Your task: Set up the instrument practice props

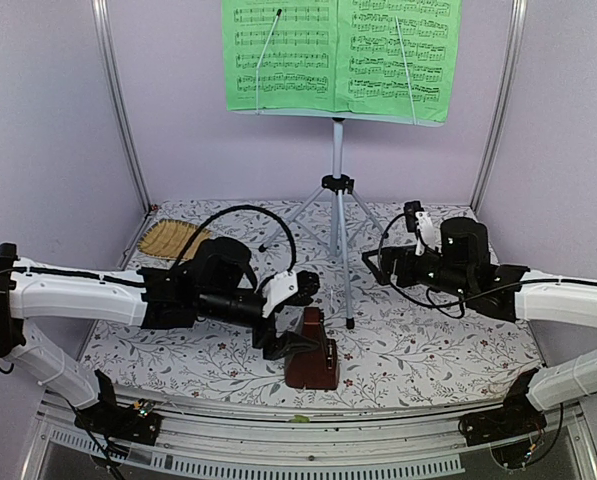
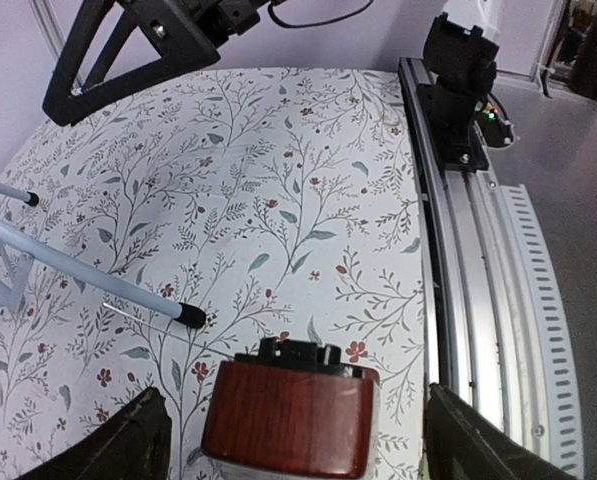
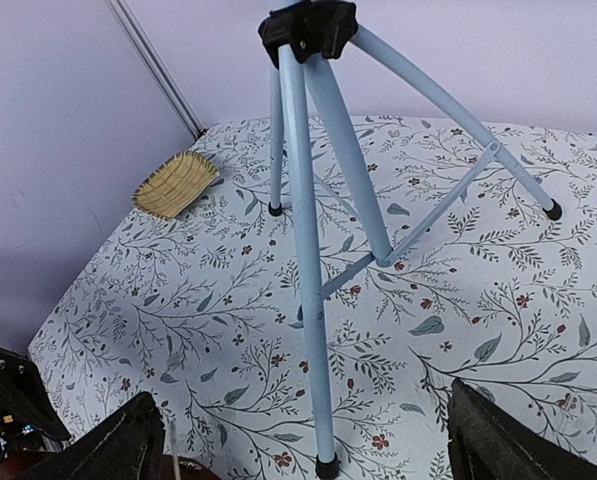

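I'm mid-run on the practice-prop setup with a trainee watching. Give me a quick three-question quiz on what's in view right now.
1. True or false: the green booklet lies flat on the table.
2. What sits between the open fingers of the left gripper? A) the booklet B) the metronome C) a stand leg
3. In the top view, which corner of the table holds the straw mat?

Key
1. False: it rests up on the music stand.
2. B, with a gap on either side.
3. The far left corner.
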Controlling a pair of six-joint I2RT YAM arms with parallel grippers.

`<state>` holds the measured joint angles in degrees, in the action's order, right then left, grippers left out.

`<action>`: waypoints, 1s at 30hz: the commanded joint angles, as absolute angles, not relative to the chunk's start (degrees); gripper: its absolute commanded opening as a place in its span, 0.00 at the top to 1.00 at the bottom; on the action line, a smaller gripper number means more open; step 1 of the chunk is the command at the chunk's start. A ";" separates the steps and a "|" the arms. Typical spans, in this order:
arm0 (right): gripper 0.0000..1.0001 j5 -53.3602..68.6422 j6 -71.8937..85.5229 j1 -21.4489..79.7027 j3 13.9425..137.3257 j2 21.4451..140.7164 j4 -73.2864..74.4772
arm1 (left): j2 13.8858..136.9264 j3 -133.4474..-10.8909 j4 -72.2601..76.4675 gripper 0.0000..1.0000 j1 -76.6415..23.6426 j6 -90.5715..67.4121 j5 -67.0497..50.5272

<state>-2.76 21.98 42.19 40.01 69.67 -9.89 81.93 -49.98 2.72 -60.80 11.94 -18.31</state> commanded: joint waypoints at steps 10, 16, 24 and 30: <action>0.01 -8.34 20.65 39.58 38.02 60.23 -2.86 | 74.43 -47.36 9.52 0.04 -60.75 7.74 -17.97; 0.01 -7.11 21.00 33.79 35.58 55.77 -1.57 | 65.68 -41.24 17.81 0.04 -55.90 -2.06 -19.15; 0.01 -6.26 20.95 22.87 33.02 52.04 -0.64 | 55.92 -34.83 20.15 0.04 -48.96 -15.84 -6.92; 0.01 -8.51 19.98 14.15 30.53 52.99 -5.59 | 52.15 -34.18 13.66 0.04 -43.26 -23.07 3.49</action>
